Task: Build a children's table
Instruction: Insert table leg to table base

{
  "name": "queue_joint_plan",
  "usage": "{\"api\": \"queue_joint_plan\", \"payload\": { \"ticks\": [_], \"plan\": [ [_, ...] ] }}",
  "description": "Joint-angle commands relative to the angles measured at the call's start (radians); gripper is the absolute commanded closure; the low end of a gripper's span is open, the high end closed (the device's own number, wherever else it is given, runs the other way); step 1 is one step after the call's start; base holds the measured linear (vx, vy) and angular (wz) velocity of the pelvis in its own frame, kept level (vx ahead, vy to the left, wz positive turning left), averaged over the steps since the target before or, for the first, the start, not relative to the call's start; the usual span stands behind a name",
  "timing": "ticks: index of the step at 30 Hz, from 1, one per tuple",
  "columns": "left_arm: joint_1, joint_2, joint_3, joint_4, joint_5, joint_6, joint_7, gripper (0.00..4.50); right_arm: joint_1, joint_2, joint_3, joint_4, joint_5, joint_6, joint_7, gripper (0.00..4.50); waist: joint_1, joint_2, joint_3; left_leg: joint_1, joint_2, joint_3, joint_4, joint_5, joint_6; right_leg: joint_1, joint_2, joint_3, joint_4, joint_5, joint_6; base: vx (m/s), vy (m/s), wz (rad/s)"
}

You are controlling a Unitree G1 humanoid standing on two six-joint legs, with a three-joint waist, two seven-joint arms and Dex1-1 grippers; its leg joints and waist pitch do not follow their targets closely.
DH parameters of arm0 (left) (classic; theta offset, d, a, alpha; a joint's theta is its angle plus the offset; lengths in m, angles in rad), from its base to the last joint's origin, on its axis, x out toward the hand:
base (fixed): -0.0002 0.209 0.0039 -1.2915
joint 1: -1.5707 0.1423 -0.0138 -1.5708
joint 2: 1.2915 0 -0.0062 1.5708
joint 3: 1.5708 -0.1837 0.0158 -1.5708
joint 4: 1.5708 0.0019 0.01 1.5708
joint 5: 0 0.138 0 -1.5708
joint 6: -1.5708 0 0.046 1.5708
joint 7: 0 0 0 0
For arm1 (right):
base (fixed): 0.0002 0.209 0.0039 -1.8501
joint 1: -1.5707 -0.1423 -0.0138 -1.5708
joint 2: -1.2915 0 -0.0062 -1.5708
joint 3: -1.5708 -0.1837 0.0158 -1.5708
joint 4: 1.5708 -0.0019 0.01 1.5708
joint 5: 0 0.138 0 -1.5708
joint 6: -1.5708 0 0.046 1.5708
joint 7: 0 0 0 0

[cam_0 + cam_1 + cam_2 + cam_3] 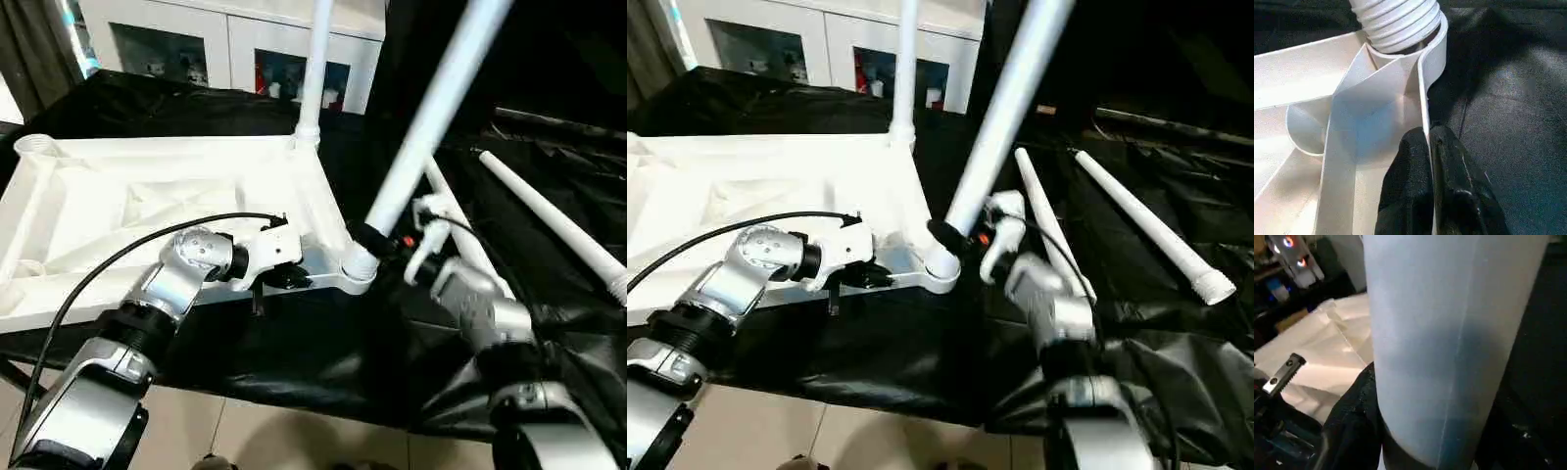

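White tabletop (147,211) lying underside-up on the black-draped work table (294,352), raised rim and ribbing facing upward. At its far right corner, one white tube leg (315,69) standing upright in the rounded socket. At the near right corner socket (359,266), a second leg (431,117) seated by its ribbed end but leaning, tilted away to the right and upward out of sight.

Left gripper (1429,161) pinched closed on the tabletop's near rim, just beside that near right socket; black fingers (1459,191) pressed one on each side of the thin white wall. Black cable (118,257) looping back from the left wrist along the silver forearm.

Right gripper (377,240) wrapped around the leaning leg low down, just above the socket; black fingers (1352,426) closed against the tube, though the far finger looks mostly hidden behind it.

Two more white legs lying loose on the black cloth to the right: nearer leg (1048,220) beside the right wrist, farther leg (1141,225) well apart from the tabletop.

White cabinet (235,44) with glass doors behind the table.
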Motion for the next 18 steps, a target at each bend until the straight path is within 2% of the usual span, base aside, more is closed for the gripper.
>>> {"api": "queue_joint_plan", "payload": {
  "ticks": [1, 3, 4, 6, 9, 11, 12, 13, 18],
  "plan": [
    [0.006, 0.010, -0.044, 0.039, 0.046, 0.009, -0.016, 4.50, 0.045, 0.001, -0.008, 0.042, -0.018, -0.010, -0.010, 2.60, -0.002, 0.025, -0.052, 0.017, 0.019, 0.000, -0.079, -0.398, -0.038, 0.029, -0.039, 0.032, -0.074, -0.334, -0.191, 0.000, 0.000, 0.00],
    [0.003, 0.010, -0.044, 0.044, 0.047, 0.007, -0.015, 4.50, 0.066, 0.011, -0.007, 0.046, -0.026, -0.058, -0.020, 2.60, -0.002, 0.023, -0.053, 0.016, 0.019, -0.002, -0.080, -0.402, -0.038, 0.029, -0.040, 0.031, -0.077, -0.366, -0.180, 0.000, 0.000, 0.00],
    [0.002, 0.011, -0.044, 0.047, 0.048, 0.006, -0.014, 4.50, 0.076, 0.015, -0.005, 0.052, -0.034, -0.085, -0.027, 2.60, -0.002, 0.029, -0.054, 0.017, 0.020, -0.002, -0.081, -0.401, -0.041, 0.028, -0.039, 0.032, -0.079, -0.358, -0.180, 0.000, 0.000, 0.00],
    [0.001, 0.011, -0.044, 0.050, 0.048, 0.005, -0.014, 4.50, 0.081, 0.018, -0.006, 0.055, -0.039, -0.100, -0.029, 2.60, -0.003, 0.027, -0.054, 0.014, 0.019, -0.002, -0.082, -0.400, -0.039, 0.030, -0.038, 0.031, -0.076, -0.348, -0.183, 0.000, 0.000, 0.00],
    [-0.005, 0.009, -0.043, 0.065, 0.050, -0.001, -0.010, 4.50, 0.106, 0.021, 0.007, 0.044, -0.063, -0.159, -0.027, 2.60, -0.003, 0.029, -0.054, 0.015, 0.019, -0.002, -0.082, -0.407, -0.035, 0.028, -0.038, 0.031, -0.078, -0.357, -0.183, 0.000, 0.000, 0.00],
    [-0.009, 0.008, -0.044, 0.075, 0.052, -0.005, -0.007, 4.50, 0.111, 0.023, 0.008, 0.042, -0.063, -0.170, -0.023, 2.60, -0.002, 0.030, -0.053, 0.017, 0.020, -0.001, -0.083, -0.414, -0.035, 0.026, -0.037, 0.031, -0.080, -0.360, -0.182, 0.000, 0.000, 0.00],
    [-0.012, 0.008, -0.044, 0.078, 0.052, -0.006, -0.006, 4.50, 0.116, 0.023, 0.012, 0.040, -0.070, -0.188, -0.021, 2.60, -0.004, 0.034, -0.052, 0.016, 0.019, -0.002, -0.084, -0.423, -0.036, 0.027, -0.036, 0.031, -0.081, -0.362, -0.181, 0.000, 0.000, 0.00],
    [-0.012, 0.008, -0.044, 0.078, 0.052, -0.006, -0.006, 4.50, 0.117, 0.022, 0.013, 0.040, -0.071, -0.190, -0.020, 2.60, -0.004, 0.033, -0.053, 0.016, 0.019, -0.002, -0.084, -0.425, -0.036, 0.027, -0.037, 0.031, -0.080, -0.364, -0.181, 0.000, 0.000, 0.00],
    [-0.017, 0.006, -0.045, 0.088, 0.053, -0.009, -0.002, 4.50, 0.127, 0.003, 0.093, 0.061, -0.162, -0.302, -0.005, 2.60, -0.004, 0.032, -0.052, 0.014, 0.019, -0.003, -0.085, -0.429, -0.035, 0.026, -0.037, 0.031, -0.082, -0.377, -0.176, 0.000, 0.000, 0.00]
  ]
}}
